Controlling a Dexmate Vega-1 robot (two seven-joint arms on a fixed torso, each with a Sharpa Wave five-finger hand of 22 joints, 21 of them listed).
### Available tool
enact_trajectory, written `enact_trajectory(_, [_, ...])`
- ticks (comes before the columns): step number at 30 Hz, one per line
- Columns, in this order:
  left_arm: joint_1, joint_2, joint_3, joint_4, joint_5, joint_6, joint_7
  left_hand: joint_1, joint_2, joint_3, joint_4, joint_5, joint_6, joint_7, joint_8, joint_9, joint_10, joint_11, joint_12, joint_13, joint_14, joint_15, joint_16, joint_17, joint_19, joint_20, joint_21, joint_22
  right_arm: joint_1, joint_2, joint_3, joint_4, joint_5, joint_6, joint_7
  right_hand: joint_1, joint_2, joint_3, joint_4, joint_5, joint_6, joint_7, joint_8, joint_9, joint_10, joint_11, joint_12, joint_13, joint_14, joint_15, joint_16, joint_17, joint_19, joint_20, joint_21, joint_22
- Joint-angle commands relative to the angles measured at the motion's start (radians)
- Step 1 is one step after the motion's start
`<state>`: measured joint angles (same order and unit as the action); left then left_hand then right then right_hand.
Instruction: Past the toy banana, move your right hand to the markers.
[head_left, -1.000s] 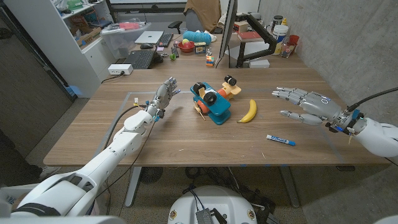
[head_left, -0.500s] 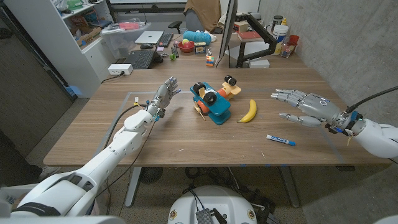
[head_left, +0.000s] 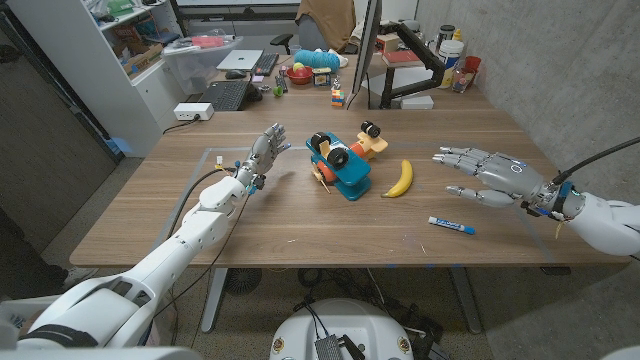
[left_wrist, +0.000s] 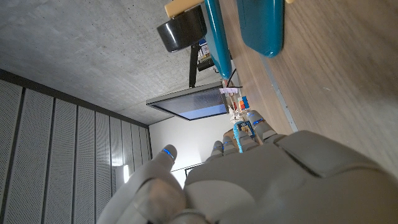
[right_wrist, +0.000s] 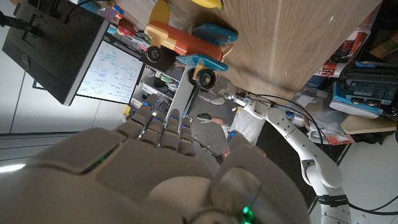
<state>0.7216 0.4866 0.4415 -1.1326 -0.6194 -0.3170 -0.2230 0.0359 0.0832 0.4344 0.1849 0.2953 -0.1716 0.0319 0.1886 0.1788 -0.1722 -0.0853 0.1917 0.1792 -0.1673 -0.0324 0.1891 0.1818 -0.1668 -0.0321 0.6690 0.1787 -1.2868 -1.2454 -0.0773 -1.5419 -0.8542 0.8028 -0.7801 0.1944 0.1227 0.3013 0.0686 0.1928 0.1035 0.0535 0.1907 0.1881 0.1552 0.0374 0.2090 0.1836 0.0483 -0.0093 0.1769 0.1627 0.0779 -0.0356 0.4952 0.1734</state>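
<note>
The back of the left hand (left_wrist: 261, 186) is showing, fingers apart, reaching along the wooden tabletop (left_wrist: 336, 74) toward a teal toy plane (left_wrist: 261, 28).

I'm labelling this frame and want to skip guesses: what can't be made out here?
- Marker, head view: its label print is too small to read.
- Toy plane, left wrist view: cut off by the picture's edge.
- Banana, right wrist view: mostly cut off by the edge.
- Right hand, right wrist view: its back hides the palm.
</note>
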Motion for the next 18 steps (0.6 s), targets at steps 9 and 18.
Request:
enact_trajectory(9, [-0.007,-0.002,-0.002,0.016,-0.003,-0.012,-0.016,-0.005,0.091,0.008,0.0,-0.003,-0.137,-0.01,0.007,0.005,-0.054,-0.002,0.003,0.003,-0.033,-0.013,0.006,0.003,-0.059,-0.057,-0.004,0.004,0.044,-0.059,-0.113,-0.029,-0.003,-0.077,-0.022,0.016,-0.008,0.004,-0.016,0.004,0.001,0.001,0.004,0.005,0.001,-0.003,0.001,0.003,0.011,-0.002,0.003,0.003,0.017,-0.046,-0.007,0.002])
enact_trajectory(18, [-0.01,-0.003,-0.001,0.018,-0.002,-0.011,-0.016,-0.005,0.091,0.008,0.0,-0.004,-0.136,-0.01,0.007,0.005,-0.054,-0.001,0.002,0.003,-0.034,-0.013,0.006,0.003,-0.058,-0.057,-0.006,0.004,0.067,-0.075,-0.158,-0.033,0.0,-0.104,-0.023,0.023,-0.012,0.003,-0.023,0.003,-0.001,0.001,0.004,0.005,-0.001,-0.002,0.001,0.003,0.011,-0.002,0.002,0.004,0.019,-0.045,-0.011,0.002])
